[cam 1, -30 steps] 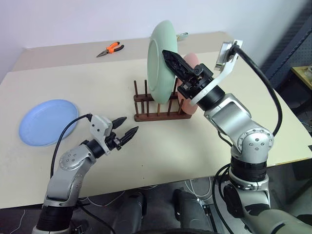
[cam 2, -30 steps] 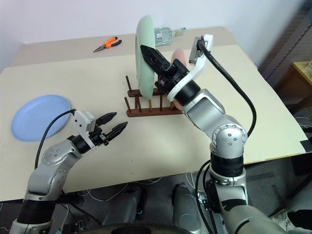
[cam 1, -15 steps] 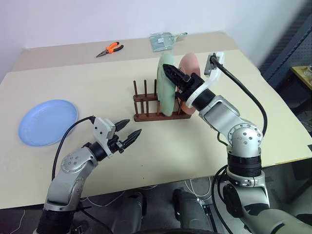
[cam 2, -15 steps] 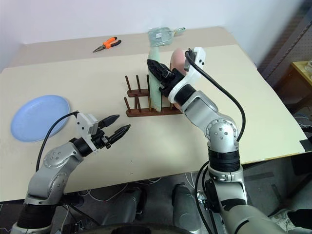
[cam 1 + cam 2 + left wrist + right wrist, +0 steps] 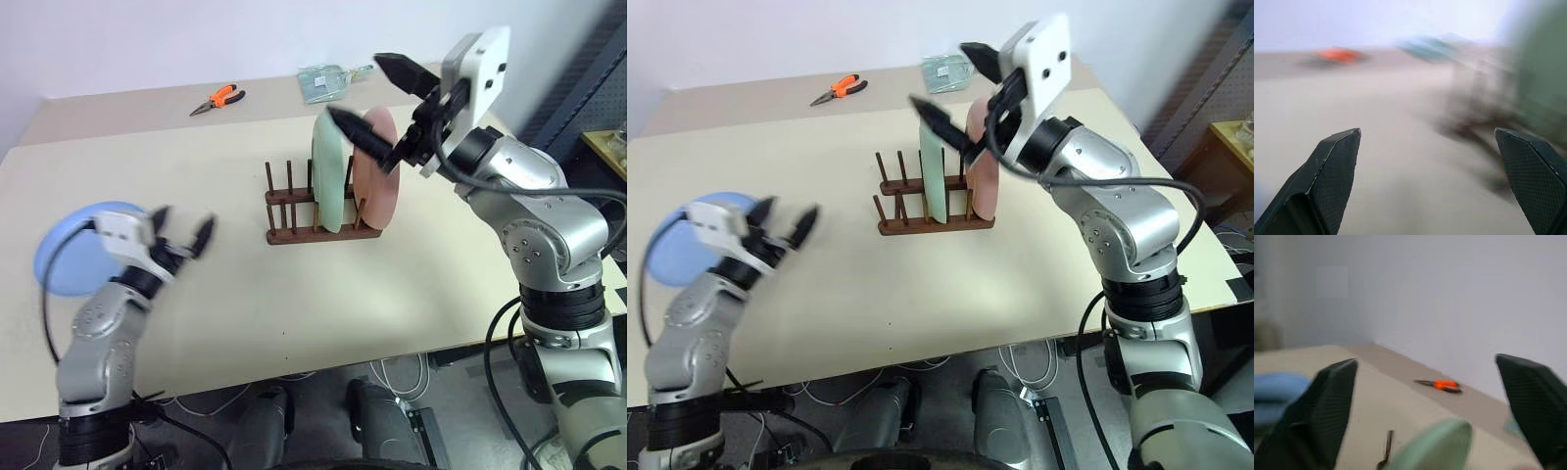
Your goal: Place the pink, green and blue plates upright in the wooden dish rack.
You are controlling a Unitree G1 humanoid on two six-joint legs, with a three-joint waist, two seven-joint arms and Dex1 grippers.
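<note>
The table [image 5: 294, 294] is carrying the whole set-up, with the wooden dish rack [image 5: 294, 211] sitting near its middle, its two base bars running left to right.

The green plate [image 5: 330, 171] and the pink plate [image 5: 377, 166] are standing on edge between the pegs at the right end of the rack, close together, the pink one to the right. Their faces are pointing left and right, so each disc is running near to far across the bars; the pegs appear to be keeping them upright. The slots on the left are standing free, presumably for the last plate.

The blue plate [image 5: 69, 257] is lying flat, face up, at the far left of the table, well apart from the rack.

The right gripper [image 5: 377, 98] is hanging above the racked plates with its jaws spread wide, holding nothing and touching neither plate.

The left gripper [image 5: 181, 235] is hovering just beside the blue plate with jaws likewise wide and empty (judged to be lining up for that plate).

Orange-handled pliers [image 5: 219, 98] and a clear packet [image 5: 328, 80] are lying at the far edge, playing no part.
</note>
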